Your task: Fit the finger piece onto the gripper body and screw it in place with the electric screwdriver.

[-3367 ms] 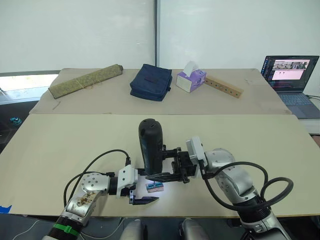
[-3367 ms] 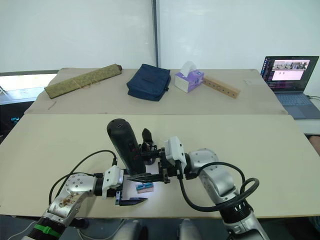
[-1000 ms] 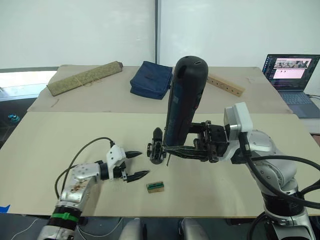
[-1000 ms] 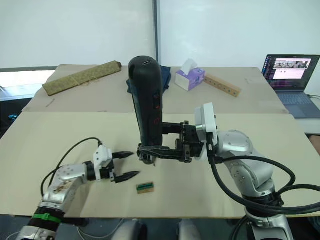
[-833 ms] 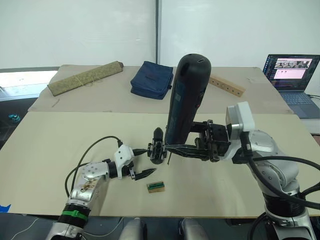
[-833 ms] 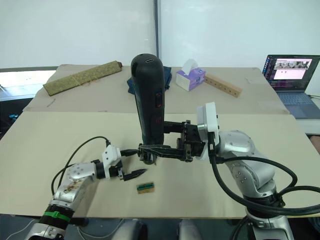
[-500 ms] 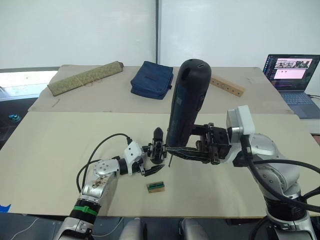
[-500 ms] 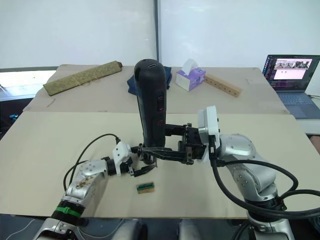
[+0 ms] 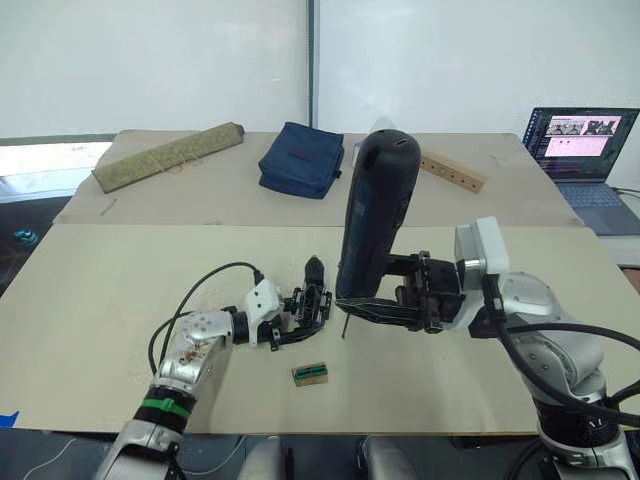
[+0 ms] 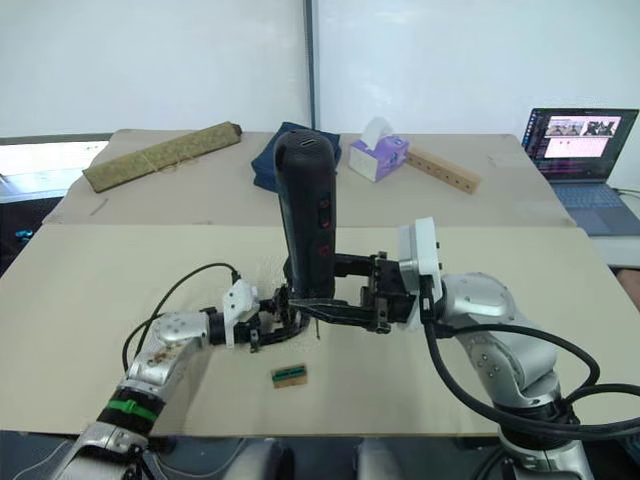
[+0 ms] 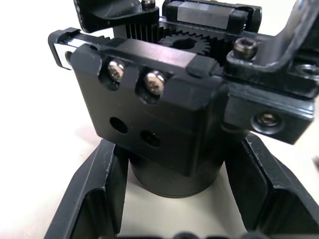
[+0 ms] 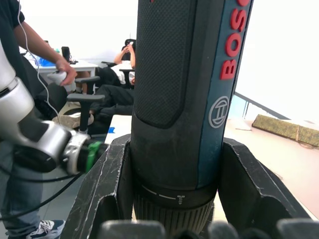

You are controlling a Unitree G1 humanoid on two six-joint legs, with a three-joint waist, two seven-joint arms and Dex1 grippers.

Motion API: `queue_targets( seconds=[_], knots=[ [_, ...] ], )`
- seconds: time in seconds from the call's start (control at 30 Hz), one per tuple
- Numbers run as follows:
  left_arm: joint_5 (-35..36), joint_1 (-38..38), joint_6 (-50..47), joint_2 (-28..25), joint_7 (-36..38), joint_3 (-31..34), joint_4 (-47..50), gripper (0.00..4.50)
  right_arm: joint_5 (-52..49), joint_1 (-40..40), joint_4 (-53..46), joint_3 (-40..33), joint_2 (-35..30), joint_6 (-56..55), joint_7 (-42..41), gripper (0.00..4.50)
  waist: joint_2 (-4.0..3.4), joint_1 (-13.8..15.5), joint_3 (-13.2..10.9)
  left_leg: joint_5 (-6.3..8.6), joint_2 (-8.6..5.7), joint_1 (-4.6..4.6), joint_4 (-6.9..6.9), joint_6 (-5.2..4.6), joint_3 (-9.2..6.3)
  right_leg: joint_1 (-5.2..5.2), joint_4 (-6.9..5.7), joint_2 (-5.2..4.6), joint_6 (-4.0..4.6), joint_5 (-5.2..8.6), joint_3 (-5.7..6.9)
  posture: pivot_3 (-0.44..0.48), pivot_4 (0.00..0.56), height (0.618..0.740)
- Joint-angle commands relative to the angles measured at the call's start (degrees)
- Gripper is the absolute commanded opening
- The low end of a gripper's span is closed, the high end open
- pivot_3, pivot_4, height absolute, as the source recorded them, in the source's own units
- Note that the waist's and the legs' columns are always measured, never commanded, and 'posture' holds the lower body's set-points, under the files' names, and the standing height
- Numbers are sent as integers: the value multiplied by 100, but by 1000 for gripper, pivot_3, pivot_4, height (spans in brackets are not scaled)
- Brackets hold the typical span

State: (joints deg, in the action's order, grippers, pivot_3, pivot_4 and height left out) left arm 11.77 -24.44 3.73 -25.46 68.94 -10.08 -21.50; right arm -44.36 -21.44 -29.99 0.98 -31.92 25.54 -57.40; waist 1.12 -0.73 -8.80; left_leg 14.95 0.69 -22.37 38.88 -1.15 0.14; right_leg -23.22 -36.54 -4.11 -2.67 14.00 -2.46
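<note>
1. Both my grippers are busy: my right gripper [image 9: 345, 300] is clamped on the electric screwdriver [image 9: 372, 215], held upright with its thin bit pointing down; my left gripper [image 11: 172, 199] has its fingers spread either side of the gripper body [image 9: 312, 300], close to its round base, and I cannot tell whether they press on it
2. That body stands on the table [image 9: 100, 280] just left of the bit tip, its pointed finger sticking up
3. The screwdriver's long axis is near vertical, so I judge the coming move is a short shift left and down onto a screw head
4. A small green-topped block [image 9: 311, 372] lies nearer to me, clear of that path
5. Bag [image 9: 302, 160], tissue box [image 10: 378, 155] and laptop [image 9: 580, 145] sit far off
</note>
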Motion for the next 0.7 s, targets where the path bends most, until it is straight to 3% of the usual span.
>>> queue_targets(
  seconds=[0.03, 0.33, 0.4, 0.5, 0.7],
  knots=[
    [-36, -384, 433, 26, 474, -85, -586, 2300, -235, -39, -235, -244, -74, -102, -85, 1945, 1, 2, -1, 0, 0, -1, 0, 0, 1, 0, 3, 0, 0, 0, 0, 0, 150, 740],
    [-1, -607, 796, 291, 579, 59, -1211, 2300, -230, -13, -282, -245, -111, -83, -85, 1945, 2, 50, -1, 0, -3, -6, 7, 0, -3, 3, 2, -3, -4, -1, 0, 0, 150, 740],
    [172, -515, 736, 304, 684, 155, -1072, 3335, -250, -4, -302, -249, -121, -62, -78, 1945, 3, 52, -1, 0, -4, -7, 8, 0, -3, 2, 2, -5, -6, -1, 0, 0, 150, 740],
    [141, -337, 779, 219, 520, 253, -843, 4479, -299, -6, -307, -273, -148, -11, -64, 1945, 3, 36, -2, 0, -2, -8, 7, -1, -4, 0, 1, -4, -7, 0, 0, 0, 150, 740],
    [291, 267, 549, -81, 340, 465, 110, 4479, -388, -10, -291, -299, -246, -10, -49, 1945, 4, -19, -3, 0, 6, -6, 6, 0, -7, -3, -7, 1, -6, 0, -2, 0, 150, 740]
  ],
)
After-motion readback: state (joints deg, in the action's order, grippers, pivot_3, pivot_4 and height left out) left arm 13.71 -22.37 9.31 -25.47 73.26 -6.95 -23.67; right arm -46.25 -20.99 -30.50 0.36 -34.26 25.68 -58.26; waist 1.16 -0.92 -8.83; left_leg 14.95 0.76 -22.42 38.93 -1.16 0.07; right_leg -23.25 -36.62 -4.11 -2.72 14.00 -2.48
